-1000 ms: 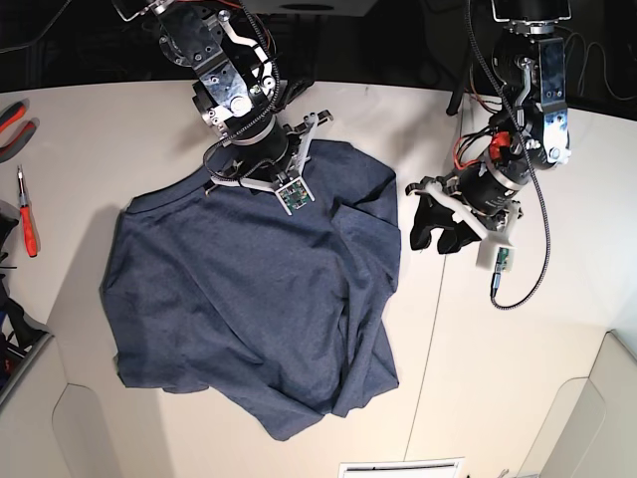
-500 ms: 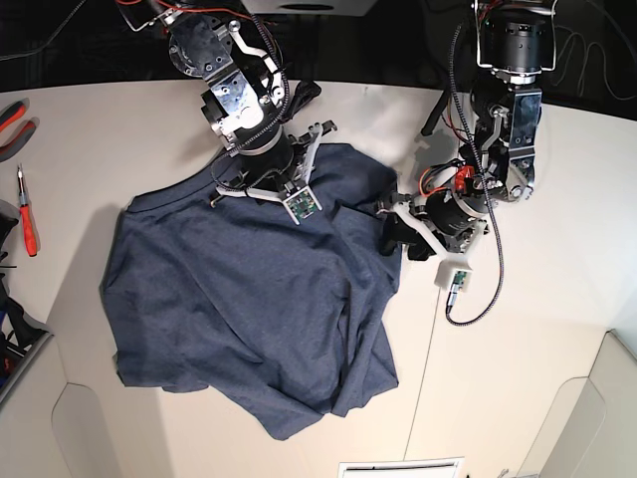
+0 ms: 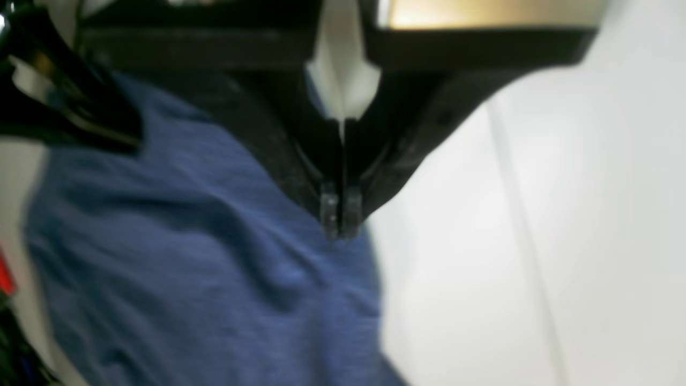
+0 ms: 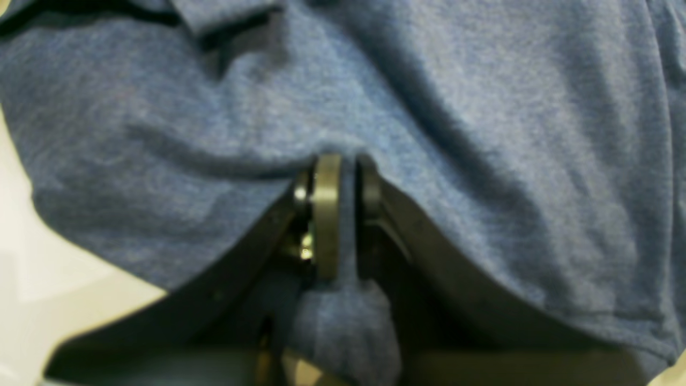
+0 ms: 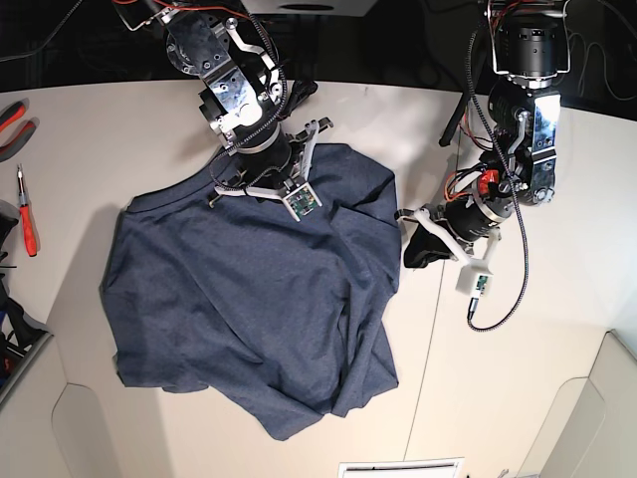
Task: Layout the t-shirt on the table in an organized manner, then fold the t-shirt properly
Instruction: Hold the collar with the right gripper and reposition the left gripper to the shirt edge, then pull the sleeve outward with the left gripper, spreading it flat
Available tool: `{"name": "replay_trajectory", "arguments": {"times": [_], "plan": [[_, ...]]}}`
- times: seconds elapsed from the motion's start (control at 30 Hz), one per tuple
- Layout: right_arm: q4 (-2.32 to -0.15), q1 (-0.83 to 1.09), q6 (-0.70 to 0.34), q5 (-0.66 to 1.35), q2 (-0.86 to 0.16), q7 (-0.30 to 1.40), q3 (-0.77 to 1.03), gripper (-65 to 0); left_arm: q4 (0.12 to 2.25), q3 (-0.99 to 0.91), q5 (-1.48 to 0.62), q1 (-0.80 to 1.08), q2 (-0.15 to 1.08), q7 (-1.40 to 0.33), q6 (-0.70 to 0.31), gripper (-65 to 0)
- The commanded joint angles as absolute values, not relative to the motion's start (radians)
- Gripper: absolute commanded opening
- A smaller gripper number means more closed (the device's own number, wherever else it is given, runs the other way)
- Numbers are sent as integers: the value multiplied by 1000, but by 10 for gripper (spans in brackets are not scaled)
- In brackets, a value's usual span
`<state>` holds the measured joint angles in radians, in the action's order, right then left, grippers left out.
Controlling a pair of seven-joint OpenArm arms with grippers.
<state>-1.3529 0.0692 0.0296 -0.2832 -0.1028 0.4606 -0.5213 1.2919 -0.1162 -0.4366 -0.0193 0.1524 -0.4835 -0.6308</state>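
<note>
Nearby, a red screwdriver (image 5: 27, 221) lies beside the t-shirt (image 5: 249, 299).

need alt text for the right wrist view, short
Close-up from the right wrist camera: the right gripper is shut on a pinched fold of the heathered navy-blue cotton t-shirt, cloth bunched between its black fingers. Wrinkled fabric fills nearly the whole frame, with a sliver of the off-white matte table at the lower left.
</note>
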Motion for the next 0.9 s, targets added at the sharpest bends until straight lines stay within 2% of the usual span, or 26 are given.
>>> {"name": "replay_trajectory", "arguments": {"times": [0.0, 0.03, 0.07, 0.1, 0.2, 0.3, 0.43, 0.5, 0.57, 0.6, 0.87], "plan": [[-1345, 81, 30, -285, -119, 561, -516, -606, 1309, -116, -456, -35, 158, -476, -675, -573], [-1345, 81, 30, -285, -118, 561, -517, -606, 1309, -116, -457, -33, 158, -476, -686, -450], [-1345, 81, 30, -284, -118, 561, -517, -606, 1309, -116, -459, -33, 158, -476, -684, -356], [-1345, 81, 30, -285, -118, 561, -517, -606, 1308, -116, -459, -33, 158, -476, -669, -323], [-1345, 81, 30, -285, -119, 561, -516, -606, 1295, -116, -450, -34, 158, -470, -615, -326], [-1345, 81, 30, -285, -119, 558, -516, -606, 1238, -116, -445, -43, 158, -453, -615, -364], [-1345, 81, 30, -285, -118, 558, -517, -606, 1162, -116, -446, -62, 158, -437, -618, -383], [-1345, 81, 30, -284, -118, 558, -517, -606, 1159, -117, -457, -65, 158, -436, -625, -465], [-1345, 81, 30, -284, -118, 558, -517, -606, 1159, -117, -478, -69, 158, -437, -651, -602], [-1345, 81, 30, -284, -118, 558, -517, -606, 1159, -117, -484, -70, 158, -438, -659, -650], [-1345, 81, 30, -285, -118, 558, -516, -606, 1189, -128, -519, -70, 181, -447, -670, -650]]}}
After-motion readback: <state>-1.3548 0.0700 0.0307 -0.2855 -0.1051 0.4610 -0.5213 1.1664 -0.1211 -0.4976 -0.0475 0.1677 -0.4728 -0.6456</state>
